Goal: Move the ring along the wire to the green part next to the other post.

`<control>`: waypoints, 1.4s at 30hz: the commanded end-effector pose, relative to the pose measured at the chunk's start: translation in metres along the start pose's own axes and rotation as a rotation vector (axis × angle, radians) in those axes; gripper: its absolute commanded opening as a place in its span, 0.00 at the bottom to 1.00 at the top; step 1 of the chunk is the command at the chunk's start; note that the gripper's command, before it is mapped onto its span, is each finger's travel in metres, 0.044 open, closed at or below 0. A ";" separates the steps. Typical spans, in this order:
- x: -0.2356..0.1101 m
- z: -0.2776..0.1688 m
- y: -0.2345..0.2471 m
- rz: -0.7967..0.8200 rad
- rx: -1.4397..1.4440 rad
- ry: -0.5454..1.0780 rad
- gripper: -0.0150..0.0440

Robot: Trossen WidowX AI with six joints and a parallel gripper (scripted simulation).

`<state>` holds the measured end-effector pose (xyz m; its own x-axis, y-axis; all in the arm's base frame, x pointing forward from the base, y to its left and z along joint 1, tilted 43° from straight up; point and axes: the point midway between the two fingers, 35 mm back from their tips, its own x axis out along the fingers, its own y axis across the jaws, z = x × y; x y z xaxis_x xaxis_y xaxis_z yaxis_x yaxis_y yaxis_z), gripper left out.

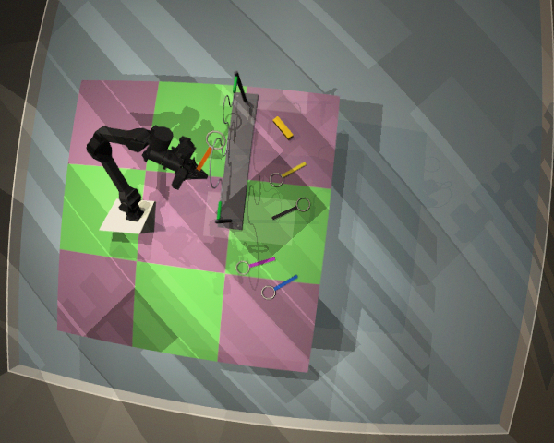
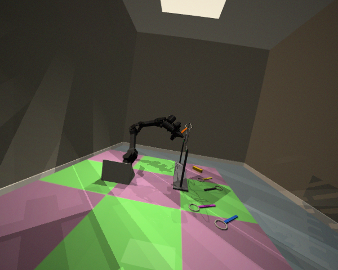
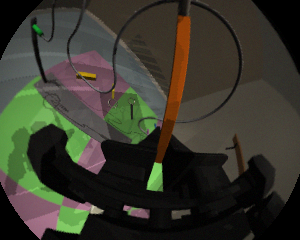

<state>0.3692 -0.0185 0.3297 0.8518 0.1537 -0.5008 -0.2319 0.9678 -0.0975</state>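
Observation:
My gripper (image 1: 199,170) (image 2: 179,134) (image 3: 160,130) is shut on the lower end of the orange handle (image 1: 203,158) (image 2: 183,130) (image 3: 177,74). The handle points up and away from me to its ring (image 1: 207,139) (image 2: 186,128) (image 3: 241,60). The ring is held high beside the thin grey wire (image 1: 213,177) (image 3: 73,35), between the two posts and nearer the far one. The far post's green part (image 1: 234,83) and the near post's green part (image 1: 218,209) (image 3: 37,28) stand at the ends of the grey base plate (image 1: 239,157) (image 2: 178,174). I cannot tell whether the ring touches the wire.
Loose rings with yellow (image 1: 294,169), black (image 1: 286,210), magenta (image 1: 260,262) and blue (image 1: 285,281) handles lie on the floor beyond the base plate. A yellow block (image 1: 283,126) lies near the far post. My arm stands on a pedestal (image 1: 125,222) (image 2: 116,171).

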 end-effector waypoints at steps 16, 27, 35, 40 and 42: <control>0.001 0.001 0.009 0.111 0.209 -0.026 0.00; 0.001 0.002 0.015 0.177 0.329 -0.041 0.00; 0.000 0.004 0.019 0.224 0.416 -0.053 0.00; 0.000 0.005 0.021 0.254 0.470 -0.060 0.00; 0.000 0.005 0.022 0.266 0.492 -0.063 0.00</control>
<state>0.3667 0.0032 0.3310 0.8247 0.3883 -0.4112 -0.2114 0.8860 0.4126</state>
